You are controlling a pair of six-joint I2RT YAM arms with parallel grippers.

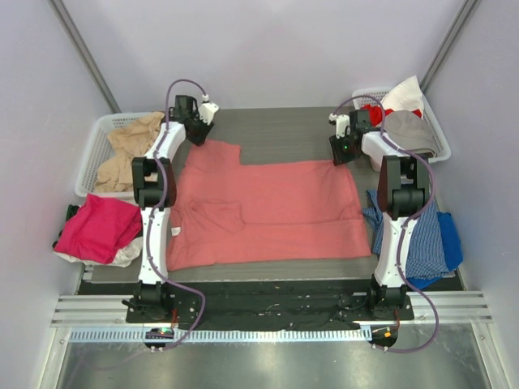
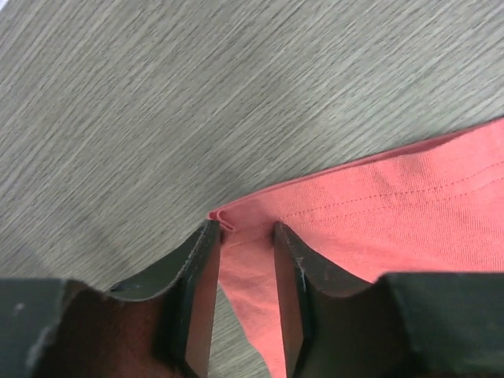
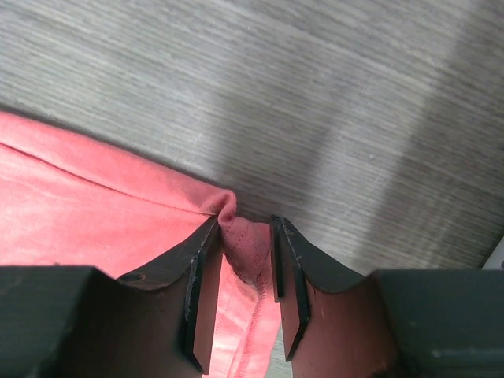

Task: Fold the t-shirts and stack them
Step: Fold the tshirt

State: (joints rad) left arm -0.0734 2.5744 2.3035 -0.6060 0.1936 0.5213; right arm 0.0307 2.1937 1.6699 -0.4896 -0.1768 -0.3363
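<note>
Between the fingers of the right claw, a bunched corner of the salmon-red t-shirt sits loosely, and the cloth puckers up off the grey table. The left claw stands astride the shirt's other far corner, with the stitched hem running between its two fingers. Whether they pinch it or only straddle it, I cannot tell. Seen from above, both claws sit at the shirt's far edge, one at each end. The shirt itself lies spread flat across the middle of the table between the two arms. Beyond the left claw, a white basket at the far left holds crumpled beige shirts. A second white basket at the far right holds a heap of white, red and grey cloth. A magenta-pink shirt lies heaped at the table's left edge, beside the left arm, and a blue checked cloth lies at the right edge, partly under the right arm
</note>
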